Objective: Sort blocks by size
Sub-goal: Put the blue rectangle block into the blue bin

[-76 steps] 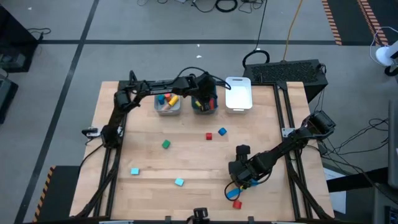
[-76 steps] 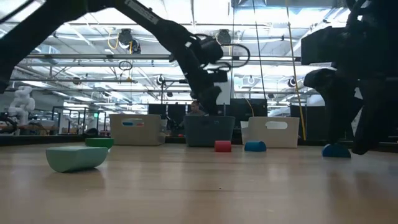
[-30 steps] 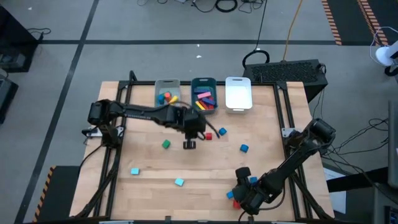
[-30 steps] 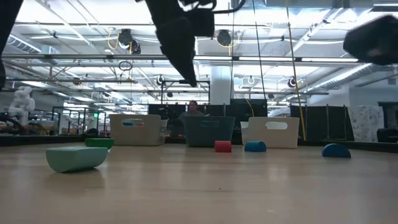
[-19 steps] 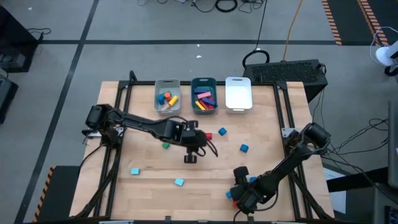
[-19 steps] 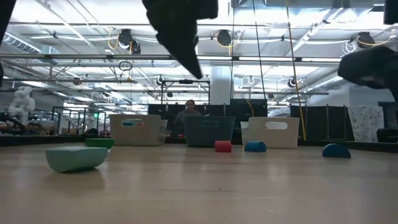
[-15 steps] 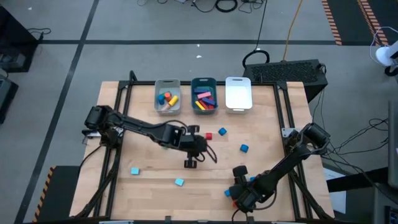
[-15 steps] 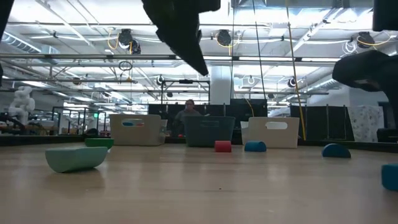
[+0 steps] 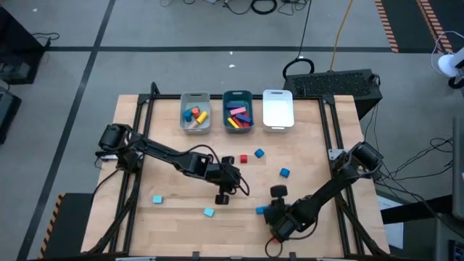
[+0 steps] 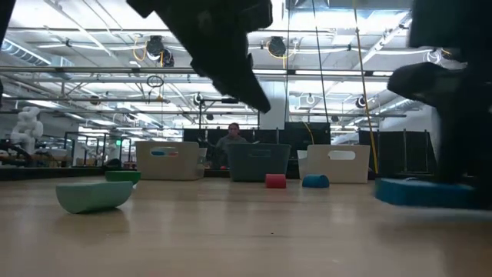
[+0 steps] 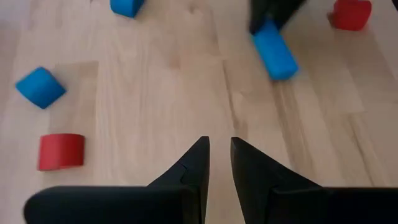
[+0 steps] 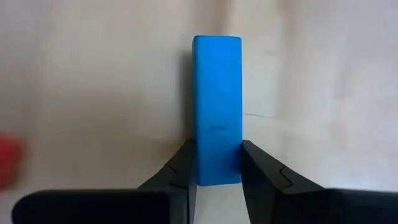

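Note:
My right gripper (image 9: 270,211) is near the table's front, right of middle, shut on a long blue bar (image 12: 217,102), which also shows in the high view (image 9: 259,210) and the low view (image 10: 419,192). My left gripper (image 9: 223,196) hovers over the table's middle; its fingers (image 11: 219,155) stand a narrow gap apart and hold nothing. Loose blocks lie flat on the wood: a red one (image 9: 243,159), two blue ones (image 9: 259,153) (image 9: 284,172) and two cyan ones (image 9: 156,199) (image 9: 209,212). A green block (image 10: 123,176) shows only in the low view. My right gripper pinches the blue bar's two long sides (image 12: 217,169) between its two fingers, at the end nearest the wrist. The fingers lie along the bar, which sticks out ahead of them. The bar is level at the table top (image 10: 419,201); I cannot tell whether it rests on the wood.
Grey (image 9: 183,110), teal (image 9: 225,110) and white (image 9: 278,109) trays stand in a row at the far edge; the grey and teal ones hold several blocks. A red block (image 11: 351,14) lies beyond the bar, near the front edge. A person (image 10: 234,135) stands behind the table.
My left gripper has gone from the trays at the far edge to the table's middle. My right gripper has gone toward the far edge and a little left, and the blue bar has come along with it, level.

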